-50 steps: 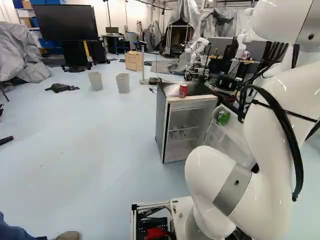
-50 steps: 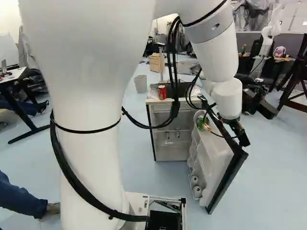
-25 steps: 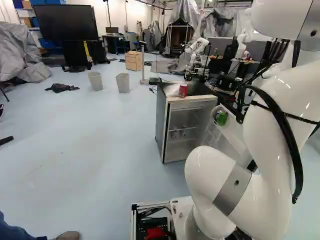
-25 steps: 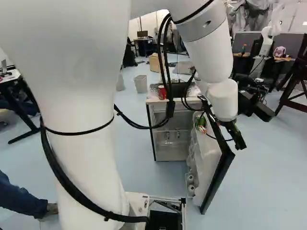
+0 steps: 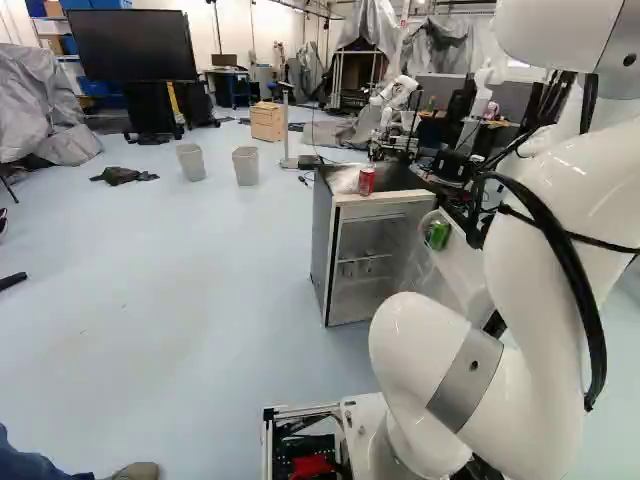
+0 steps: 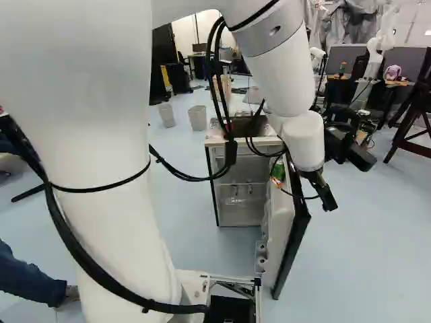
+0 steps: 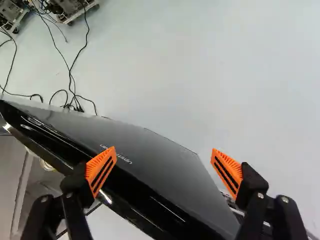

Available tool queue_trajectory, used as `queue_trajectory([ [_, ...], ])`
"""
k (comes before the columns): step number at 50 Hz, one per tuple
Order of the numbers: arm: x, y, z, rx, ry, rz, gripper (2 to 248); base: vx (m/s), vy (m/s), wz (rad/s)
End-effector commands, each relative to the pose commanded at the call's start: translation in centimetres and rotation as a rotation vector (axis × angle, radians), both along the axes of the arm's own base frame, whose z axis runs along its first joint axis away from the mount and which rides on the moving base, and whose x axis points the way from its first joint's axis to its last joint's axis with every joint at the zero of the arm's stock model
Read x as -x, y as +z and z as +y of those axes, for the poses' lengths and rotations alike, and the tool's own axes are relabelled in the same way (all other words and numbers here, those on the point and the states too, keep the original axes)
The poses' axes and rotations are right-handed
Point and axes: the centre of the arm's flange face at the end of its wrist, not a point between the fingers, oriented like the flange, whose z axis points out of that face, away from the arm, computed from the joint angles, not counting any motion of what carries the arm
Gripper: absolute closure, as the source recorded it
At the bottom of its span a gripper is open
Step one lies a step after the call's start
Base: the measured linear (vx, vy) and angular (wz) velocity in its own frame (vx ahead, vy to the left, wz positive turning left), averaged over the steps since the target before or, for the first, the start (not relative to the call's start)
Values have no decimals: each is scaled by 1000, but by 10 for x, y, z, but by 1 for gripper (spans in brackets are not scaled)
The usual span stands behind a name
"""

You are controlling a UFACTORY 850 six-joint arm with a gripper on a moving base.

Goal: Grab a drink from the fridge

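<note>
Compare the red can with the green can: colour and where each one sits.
The red can is red and silver, while the green can is mostly green. The red can stands on top of the fridge; the green can sits at the upper part of the open door. Neither is in the gripper.

In the left base view, my glossy white arm (image 5: 545, 260) hides much of the open black door (image 6: 292, 232) of the grey-sided fridge (image 5: 322, 240). Pale items (image 5: 348, 269) inside the fridge are too small for me to name.
</note>
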Motion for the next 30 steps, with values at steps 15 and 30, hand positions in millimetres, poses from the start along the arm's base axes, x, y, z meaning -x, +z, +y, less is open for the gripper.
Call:
queue_trajectory([
  [15,1,0,16,-4,18,3,3,0,0,0],
  [30,2,0,31,-7,37,5,3,0,0,0],
])
